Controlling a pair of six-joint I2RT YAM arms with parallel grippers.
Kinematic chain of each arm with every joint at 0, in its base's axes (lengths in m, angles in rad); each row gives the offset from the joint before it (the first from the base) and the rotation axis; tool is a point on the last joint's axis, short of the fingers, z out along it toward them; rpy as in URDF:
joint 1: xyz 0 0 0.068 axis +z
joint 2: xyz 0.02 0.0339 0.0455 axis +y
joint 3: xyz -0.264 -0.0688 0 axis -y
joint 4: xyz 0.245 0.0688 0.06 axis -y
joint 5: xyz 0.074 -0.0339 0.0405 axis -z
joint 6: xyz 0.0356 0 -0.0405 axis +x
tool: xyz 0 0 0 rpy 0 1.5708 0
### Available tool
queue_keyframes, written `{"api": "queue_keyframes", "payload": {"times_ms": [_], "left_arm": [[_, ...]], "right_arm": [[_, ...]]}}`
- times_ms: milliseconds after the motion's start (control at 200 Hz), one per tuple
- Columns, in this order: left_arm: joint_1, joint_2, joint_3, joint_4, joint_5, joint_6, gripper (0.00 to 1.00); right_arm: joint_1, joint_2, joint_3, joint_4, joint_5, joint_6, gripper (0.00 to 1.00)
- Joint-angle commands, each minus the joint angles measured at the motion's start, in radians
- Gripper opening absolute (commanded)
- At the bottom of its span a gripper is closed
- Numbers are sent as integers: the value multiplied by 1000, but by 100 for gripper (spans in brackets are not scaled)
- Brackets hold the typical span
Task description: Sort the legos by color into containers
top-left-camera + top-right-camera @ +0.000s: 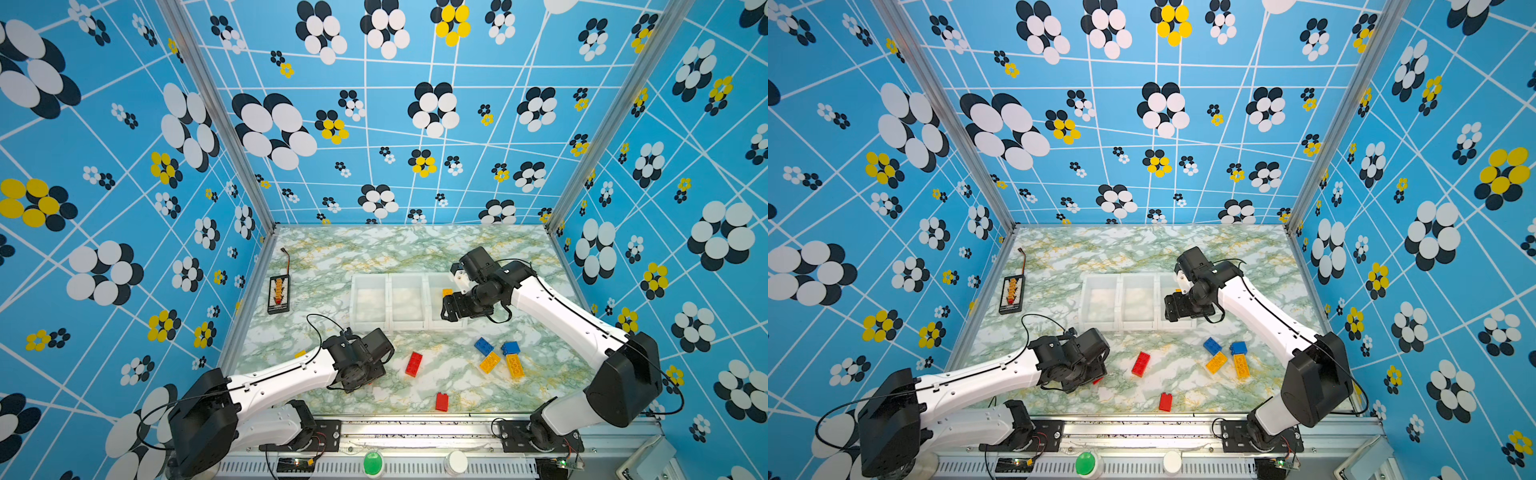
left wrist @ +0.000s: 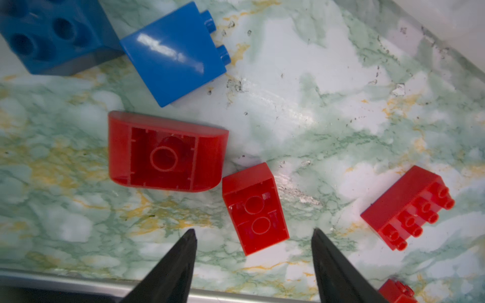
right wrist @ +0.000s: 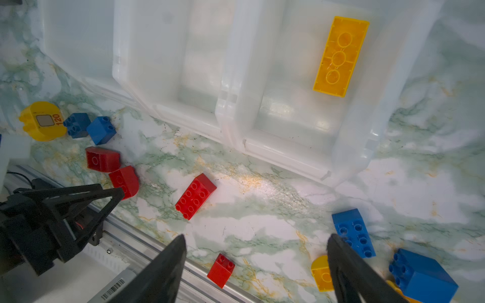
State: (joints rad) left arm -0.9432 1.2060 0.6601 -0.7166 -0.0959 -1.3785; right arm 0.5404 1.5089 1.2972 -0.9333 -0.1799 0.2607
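Note:
Three white containers (image 1: 407, 328) stand in a row mid-table; the right one holds a yellow brick (image 3: 341, 56). My right gripper (image 3: 256, 236) hovers open and empty over that bin's front edge. My left gripper (image 2: 253, 232) is open low at the front left, with a small red brick (image 2: 256, 210) lying between its tips, untouched. Beside that brick lie a rounded red brick (image 2: 165, 152) and two blue bricks (image 2: 173, 52). A long red brick (image 1: 414, 364), a small red one (image 1: 441, 401), and blue (image 1: 483, 345) and yellow legos (image 1: 515, 365) lie loose at the front.
A black-framed board (image 1: 278, 294) with a wire lies at the back left. A round yellow piece (image 3: 43, 120) sits by the left wall. A metal rail (image 1: 415, 419) runs along the table's front edge, close in front of my left gripper's fingers.

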Motion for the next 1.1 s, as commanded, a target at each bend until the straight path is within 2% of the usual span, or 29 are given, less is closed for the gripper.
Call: {"api": "queue_keyframes", "payload": {"times_ms": [0,240,660,860,875,910,1099], "left_arm": [[-13,32,13,12,-34,-72,67],[-11,69,5,41,-28,-90,62],[24,145,27,68,2,-34,54],[49,161,42,70,16,1,44],[50,163,43,69,16,4,40],[56,164,47,67,17,11,36],[68,168,80,40,24,55,27]], "right_arm": [[-21,-47,-22,-29,-27,-34,86],[-62,-79,-40,-24,-43,-44,86],[-86,-76,-33,-20,-51,-43,86],[-89,-75,-32,-16,-50,-38,86],[-90,-75,-33,-17,-50,-37,86],[-91,-75,-33,-15,-50,-35,86],[-94,-81,-36,-12,-46,-24,86]]}}
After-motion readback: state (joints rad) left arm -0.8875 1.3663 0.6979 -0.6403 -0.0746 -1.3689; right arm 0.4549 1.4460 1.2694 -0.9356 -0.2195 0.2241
